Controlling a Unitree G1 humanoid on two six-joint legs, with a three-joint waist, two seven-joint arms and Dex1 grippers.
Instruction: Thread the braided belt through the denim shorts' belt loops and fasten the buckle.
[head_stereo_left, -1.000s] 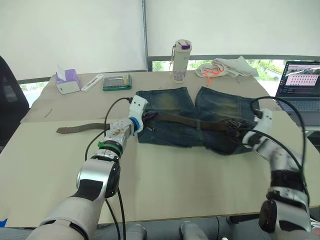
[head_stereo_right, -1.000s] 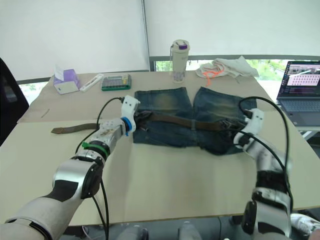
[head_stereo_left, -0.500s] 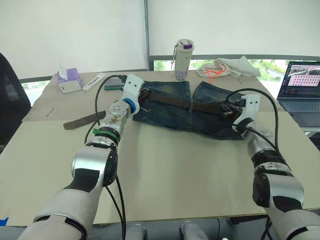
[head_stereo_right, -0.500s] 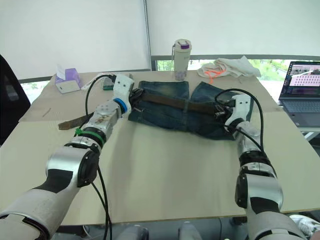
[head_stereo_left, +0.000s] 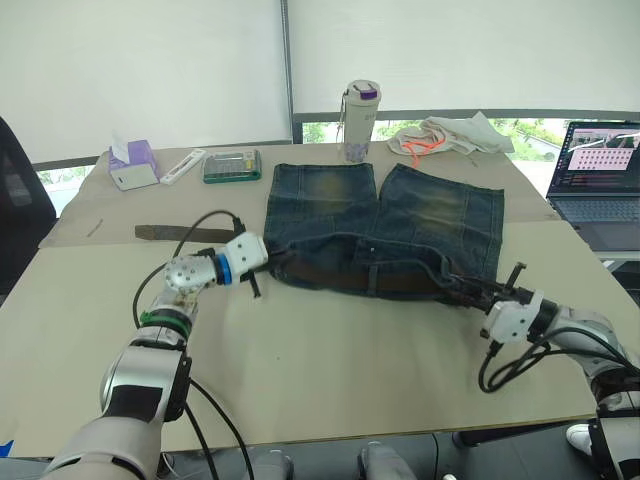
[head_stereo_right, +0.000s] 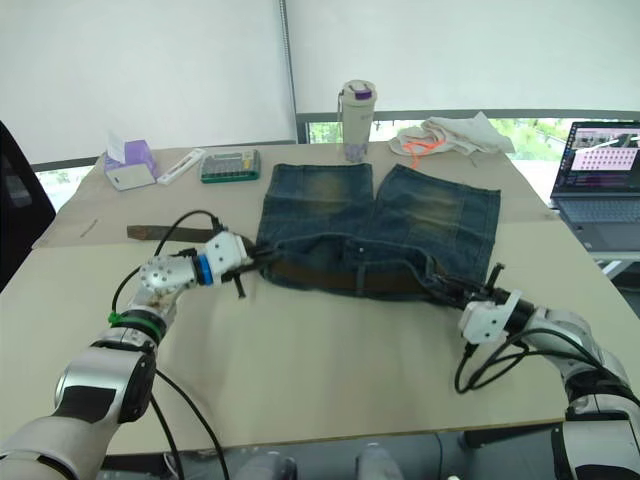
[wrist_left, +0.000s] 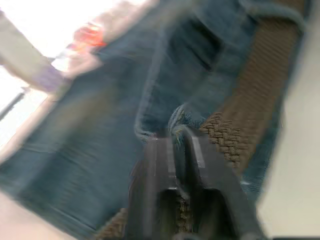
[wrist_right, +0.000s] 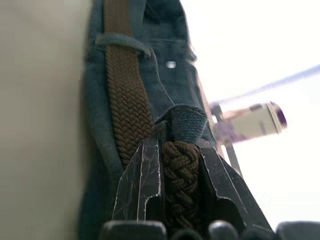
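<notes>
Where the right gripper (wrist_right: 181, 165) reaches the near right corner of the waistband, its two black fingers (wrist_right: 141, 180) are pressed onto the braided belt (wrist_right: 126, 107), with the brown weave pinched between them just short of a denim belt loop (wrist_right: 184, 122). Across the table, the left gripper (wrist_left: 179, 150) sits at the near left corner of the waistband; its fingers are drawn close together around a fold of blue denim, with the belt's weave lying just beside them, though blur keeps me from telling whether the belt itself is caught too.

Between the two grippers the denim shorts (head_stereo_left: 380, 225) lie flat on the beige table (head_stereo_left: 330, 370), waistband toward the robot and legs pointing away, yellowish worn patches on both legs. Along that waistband the belt runs as a dark brown band, passing under a belt loop near the middle (head_stereo_left: 372, 282). A loose stretch of the belt (head_stereo_left: 170, 232) lies on the table to the left of the shorts, reaching close to the left gripper. The buckle cannot be made out.

Beyond the shorts stand a bottle with a purple lid (head_stereo_left: 360, 121), a whitish cloth with orange cord (head_stereo_left: 445, 135), a green box (head_stereo_left: 232, 165) and a tissue pack (head_stereo_left: 133, 163). A laptop (head_stereo_left: 598, 170) sits at the far right.
</notes>
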